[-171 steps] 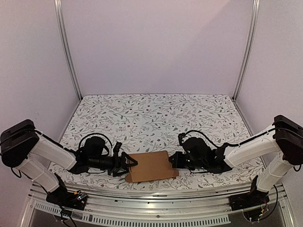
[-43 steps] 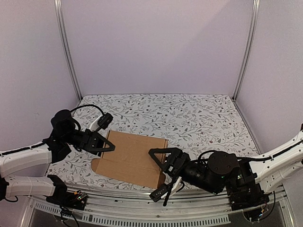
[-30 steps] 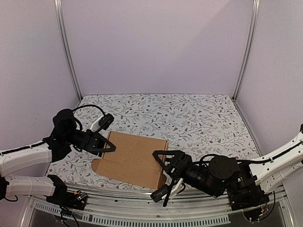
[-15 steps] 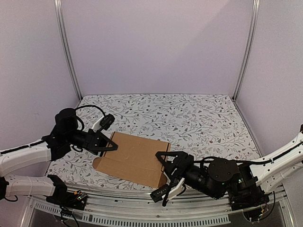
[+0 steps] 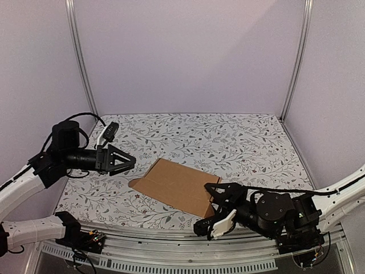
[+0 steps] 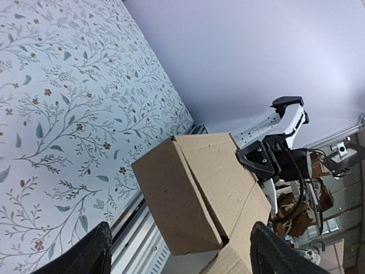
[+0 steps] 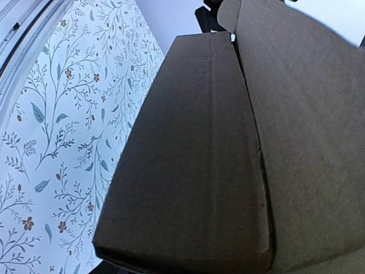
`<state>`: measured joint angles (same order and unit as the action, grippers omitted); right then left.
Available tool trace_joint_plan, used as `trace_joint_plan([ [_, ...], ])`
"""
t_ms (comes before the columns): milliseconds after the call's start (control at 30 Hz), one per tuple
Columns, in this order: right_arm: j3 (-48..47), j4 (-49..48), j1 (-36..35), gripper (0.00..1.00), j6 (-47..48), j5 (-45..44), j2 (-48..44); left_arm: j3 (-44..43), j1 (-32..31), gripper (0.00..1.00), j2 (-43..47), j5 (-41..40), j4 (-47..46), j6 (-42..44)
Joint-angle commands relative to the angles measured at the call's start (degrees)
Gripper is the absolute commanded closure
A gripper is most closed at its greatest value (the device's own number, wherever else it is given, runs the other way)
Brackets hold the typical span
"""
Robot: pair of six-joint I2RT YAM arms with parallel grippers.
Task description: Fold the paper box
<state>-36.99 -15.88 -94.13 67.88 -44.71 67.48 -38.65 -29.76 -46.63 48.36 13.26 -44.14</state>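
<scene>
The paper box [image 5: 177,184] is a brown, partly folded carton held tilted in the air above the table's front, a loose tab at its left end. My right gripper [image 5: 215,201] is shut on its near right corner, one black finger over the top edge. The box [image 7: 199,160] fills the right wrist view and hides those fingers. My left gripper [image 5: 128,161] hovers open, left of the box and apart from it. In the left wrist view the box [image 6: 188,200] sits ahead between the spread fingertips [image 6: 97,248], untouched, with the right gripper [image 6: 263,162] at its far end.
A floral cloth [image 5: 228,137] covers the table. The aluminium front rail [image 5: 171,234] runs just below the box. Grey walls and upright frame posts [image 5: 80,57] close in the sides and back.
My left gripper has opened, let go of the box's left edge and drawn back up and left. The right gripper has pulled the box rightward and turned it.
</scene>
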Motion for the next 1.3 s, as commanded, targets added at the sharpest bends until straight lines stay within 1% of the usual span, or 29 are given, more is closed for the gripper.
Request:
trace_joint_plan([
  [0, 0.60, 8.15, -0.25, 0.52, -14.32, -1.08, -1.46, -2.69, 0.74, 0.18, 3.37, -16.09, 13.12, 7.59],
  [100, -0.63, 14.94, 1.94, 0.51, -22.94, 3.98, -2.52, -2.75, 0.75, 0.18, 4.61, -18.11, 13.72, 8.82],
  [200, -1.23, 21.27, 7.50, 0.51, -34.90, 17.67, -4.05, -2.04, 0.67, 0.18, 5.14, -17.33, 13.21, 9.86],
  [267, -1.26, 22.91, 11.73, 0.52, -40.89, 27.38, -4.36, -1.47, 0.46, 0.20, 4.88, -16.93, 13.20, 10.32],
  [333, -1.08, 23.09, 15.62, 0.53, -45.71, 35.21, -3.85, -0.90, -0.08, 0.21, 4.14, -16.81, 13.03, 10.15],
  [400, -1.02, 22.73, 20.52, 0.56, -49.12, 44.10, -2.90, -0.65, -1.34, 0.23, 3.31, -17.44, 12.97, 10.45],
  [467, -0.58, 20.98, 23.81, 0.58, -51.55, 52.05, -1.76, -0.68, -2.90, 0.23, 3.17, -19.15, 13.11, 10.89],
  [567, 0.96, 16.69, 27.26, 0.59, -54.59, 59.58, 1.08, -0.48, -5.45, 0.24, 2.64, -21.04, 13.07, 11.10],
  [700, 3.54, 7.26, 32.24, 0.59, -59.34, 69.75, 4.77, -0.46, -9.51, 0.24, 0.36, -23.88, 12.49, 11.06],
  [800, 4.99, 1.26, 35.66, 0.59, -62.71, 74.90, 7.74, -0.63, -12.04, 0.25, -1.87, -26.53, 12.57, 11.78],
  [933, 5.13, -2.82, 37.79, 0.60, -65.27, 79.63, 12.29, -0.80, -14.84, 0.28, -5.40, -29.90, 12.45, 12.10],
  [1033, 5.38, -5.66, 38.25, 0.60, -66.40, 81.19, 14.86, -0.79, -17.60, 0.31, -8.84, -34.34, 11.89, 12.32],
  [1100, 5.44, -6.81, 38.47, 0.60, -67.09, 82.35, 16.19, -0.72, -19.06, 0.36, -11.06, -36.87, 11.26, 12.25],
  [1200, 5.51, -7.69, 38.55, 0.60, -67.61, 83.51, 17.59, -0.81, -19.95, 0.39, -13.35, -41.69, 10.92, 12.48],
  [1267, 5.72, -7.87, 38.56, 0.60, -67.61, 83.72, 18.00, -0.81, -20.03, 0.40, -13.89, -43.59, 10.47, 12.75],
])
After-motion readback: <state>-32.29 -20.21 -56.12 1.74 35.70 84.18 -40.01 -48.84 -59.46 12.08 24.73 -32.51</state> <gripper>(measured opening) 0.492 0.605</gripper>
